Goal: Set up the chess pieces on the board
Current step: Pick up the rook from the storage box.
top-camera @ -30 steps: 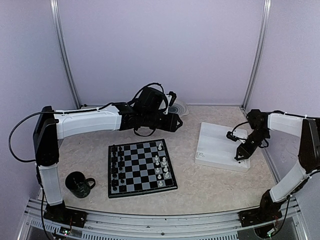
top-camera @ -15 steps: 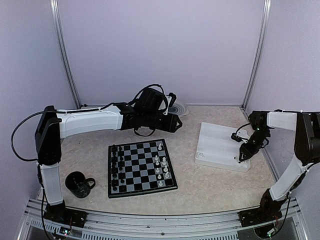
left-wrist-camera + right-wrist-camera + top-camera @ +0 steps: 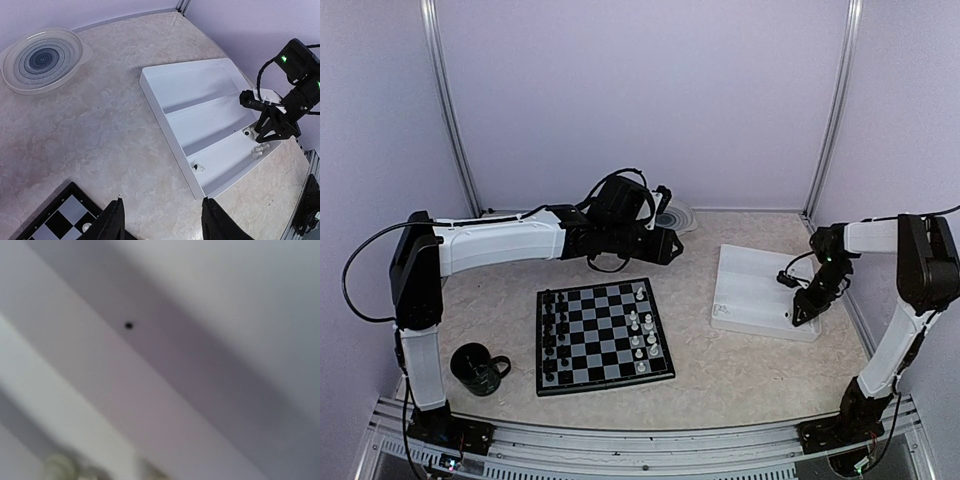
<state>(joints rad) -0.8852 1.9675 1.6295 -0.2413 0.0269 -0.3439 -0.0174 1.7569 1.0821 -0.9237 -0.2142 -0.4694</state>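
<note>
White pieces [image 3: 257,151] lay just below the right gripper [image 3: 267,136], at the frame's right, in the tray [image 3: 200,92]; I couldn't tell its jaws' gap. Left gripper [image 3: 161,202] gaped, empty.

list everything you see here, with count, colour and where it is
board: one, black and grey-white checks, table centre
black chess pieces: many, too small to count, board's left columns
white chess pieces: several, board's right columns
tray: one, white, three long compartments, right of the board
loose pieces: at least three, whitish, tray compartment nearest the arm bases
mug: one, dark, left of the board
plate: one, clear with dark spiral, back of table
table: one, beige marbled
left arm: one, white and black, reaching behind the board, jaws apart, empty
right arm: one, white and black, jaws down in the tray by the loose pieces, grip unclear
</note>
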